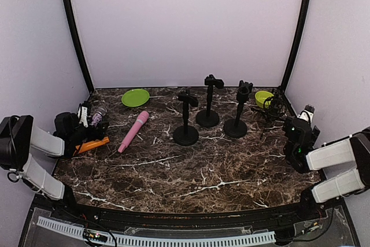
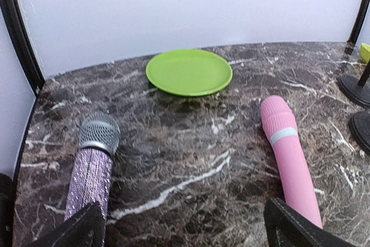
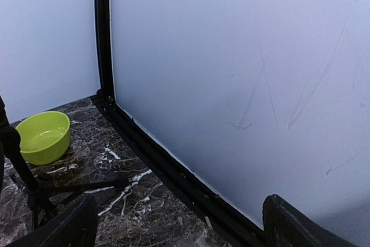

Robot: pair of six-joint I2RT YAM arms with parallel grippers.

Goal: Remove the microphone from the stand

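A dark brown marble-patterned surface point(image 1: 173, 172) with white veins fills the floor of the booth. A flat round green plate point(image 1: 135, 97) lies on it at the far left, close to the back wall point(image 1: 185, 27), upright and with nothing on it. A small lime-green bowl point(image 1: 263, 98) stands at the far right, near the back corner; its inside looks glossy and bare. The plain white back wall meets the pale side walls at two curved black posts point(image 1: 74, 33). A bright orange object point(image 1: 93, 144) lies by the left edge, its kind unclear. A white perforated strip point(image 1: 173, 239) runs along the near edge.
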